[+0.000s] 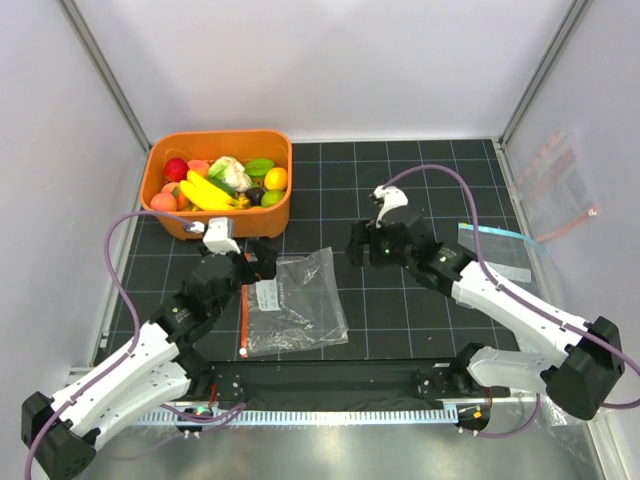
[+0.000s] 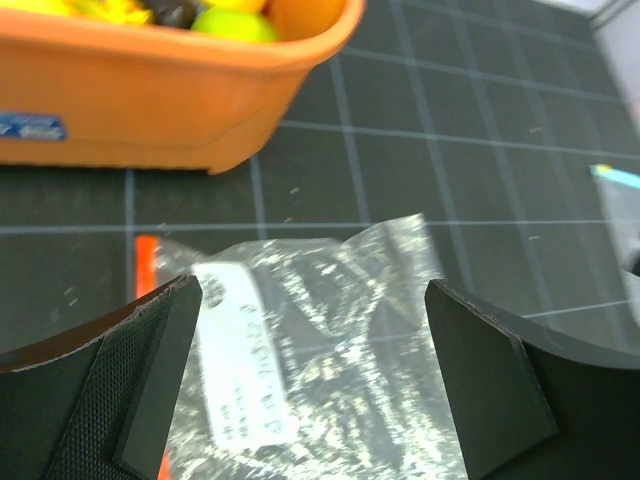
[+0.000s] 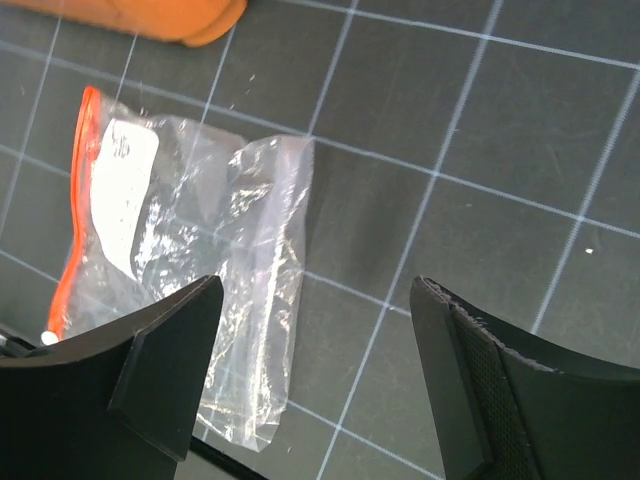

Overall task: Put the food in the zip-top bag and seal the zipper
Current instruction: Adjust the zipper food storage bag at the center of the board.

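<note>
Top view: a crinkly clear plastic zip-top bag (image 1: 300, 300) is lying flat at centre frame and looks empty, its thin red-orange zipper strip (image 1: 244, 318) running down its left edge. The colourful plastic toy food (image 1: 215, 180) is sitting in the orange plastic tub (image 1: 270, 216) at upper left; none is bagged. The left gripper (image 1: 257, 268) is hovering over the bag's upper-left corner. The right gripper (image 1: 356, 245) is hanging just right of the bag, holding nothing

Left wrist view: fingers (image 2: 140, 380) are standing wide apart, with bag film and a white label (image 2: 240, 360) showing between them. Risk: closing here is probably pinching both walls together and keeping the mouth shut, or dragging the light bag instead of lifting it

Right wrist view: fingers (image 3: 500, 400) are spread over the bag's lower part and the bare black grid mat (image 3: 480, 150), bag at frame left. Risk: thin film slipping off the pads, the bag sliding and crumpling, the zipper folding under and leaving no opening for the food
</note>
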